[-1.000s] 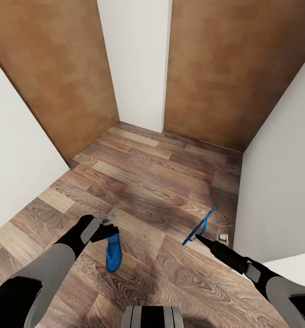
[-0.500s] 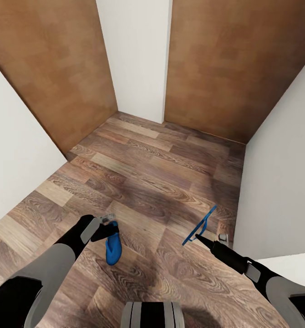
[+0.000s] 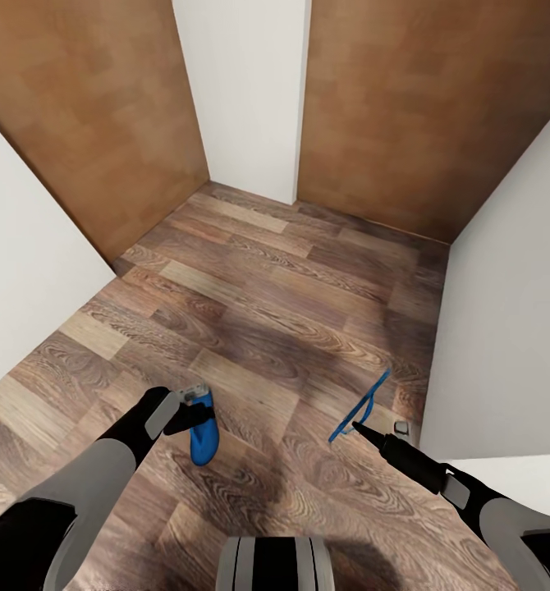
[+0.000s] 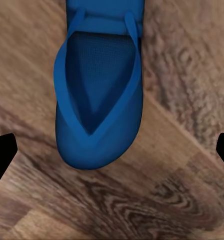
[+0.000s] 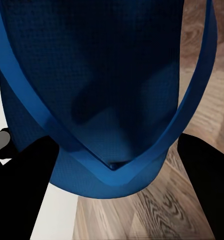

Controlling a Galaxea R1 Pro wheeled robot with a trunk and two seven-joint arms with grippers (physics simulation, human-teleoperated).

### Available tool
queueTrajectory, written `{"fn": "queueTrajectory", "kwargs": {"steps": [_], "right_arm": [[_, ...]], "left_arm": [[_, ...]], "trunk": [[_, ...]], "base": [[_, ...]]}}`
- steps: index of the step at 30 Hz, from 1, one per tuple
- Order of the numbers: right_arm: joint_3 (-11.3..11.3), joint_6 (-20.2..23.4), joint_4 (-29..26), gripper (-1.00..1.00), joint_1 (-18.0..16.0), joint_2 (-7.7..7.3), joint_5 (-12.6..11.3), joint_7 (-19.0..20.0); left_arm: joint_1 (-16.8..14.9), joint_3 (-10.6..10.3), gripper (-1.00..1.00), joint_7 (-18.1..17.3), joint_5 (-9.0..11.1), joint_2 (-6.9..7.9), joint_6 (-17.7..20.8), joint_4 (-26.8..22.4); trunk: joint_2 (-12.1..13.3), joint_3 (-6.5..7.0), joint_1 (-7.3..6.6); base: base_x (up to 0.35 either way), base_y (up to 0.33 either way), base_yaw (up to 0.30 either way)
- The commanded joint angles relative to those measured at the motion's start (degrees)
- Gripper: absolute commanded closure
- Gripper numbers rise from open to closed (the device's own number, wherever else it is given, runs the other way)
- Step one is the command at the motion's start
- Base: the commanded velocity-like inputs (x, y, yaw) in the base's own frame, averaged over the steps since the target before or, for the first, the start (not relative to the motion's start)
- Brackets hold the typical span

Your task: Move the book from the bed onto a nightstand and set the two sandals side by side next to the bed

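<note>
Floor point(image 3: 291, 304) lay open between white walls point(image 3: 29, 279); left fingers point(image 3: 194, 408) were open and empty above a blue sandal point(image 3: 203, 439) on the floor, right fingers clamped the other sandal point(image 3: 359, 406) edge-on.

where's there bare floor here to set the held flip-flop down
The wood floor ahead is bare, bordered by the white wall on the left, the white wall on the right and two brown panels at the far end. It narrows toward the right wall. The left gripper is empty above a blue flip-flop on the floor, and the right gripper carries the other.
</note>
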Motion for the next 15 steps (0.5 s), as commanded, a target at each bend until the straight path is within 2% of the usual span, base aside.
{"fn": "queueTrajectory", "kwargs": {"steps": [1,6,15], "right_arm": [[0.43,0.59,-0.01,1.0,-0.02,-0.01,-0.58,0.21],[0.43,0.59,-0.01,1.0,-0.02,-0.01,-0.59,0.21],[0.43,0.55,-0.01,1.0,-0.02,-0.01,-0.58,0.21]], "left_arm": [[-0.01,-0.43,-1.0,0.45,0.61,0.07,0.14,-0.11],[-0.01,-0.43,-1.0,0.45,0.61,0.07,0.14,-0.11],[-0.01,-0.48,-1.0,0.45,0.55,0.07,0.14,-0.11]], "trunk": [[-0.03,-0.26,0.01],[-0.1,-1.37,0.14],[-0.1,-1.37,0.14]], "base": [[0.0,0.0,0.0],[0.0,0.0,0.0],[0.0,0.0,0.0]]}}
